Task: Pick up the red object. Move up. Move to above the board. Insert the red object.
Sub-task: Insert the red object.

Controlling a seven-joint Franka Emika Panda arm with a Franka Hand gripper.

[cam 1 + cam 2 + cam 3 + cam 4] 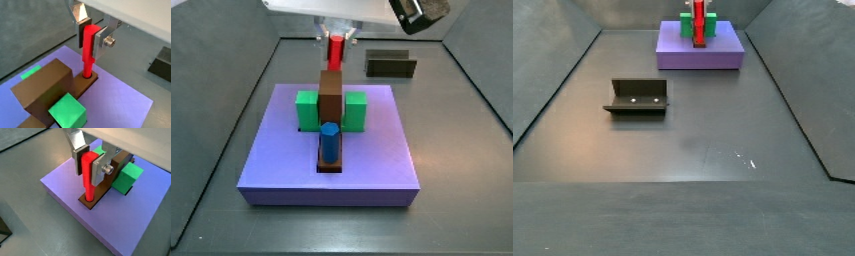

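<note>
I see gripper [89,34] over the board [123,102], clamped on red object [87,52]: thin bright red peg, upright, lower end in brown bar [88,82] slot.

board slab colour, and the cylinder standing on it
The board is lavender-purple; the cylinder is blue. A side view shows both best.

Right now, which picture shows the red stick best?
A wrist view: the red stick stands whole, the gripper clamping its top, foot in the brown bar. Side views show only a small, partly hidden piece.
</note>
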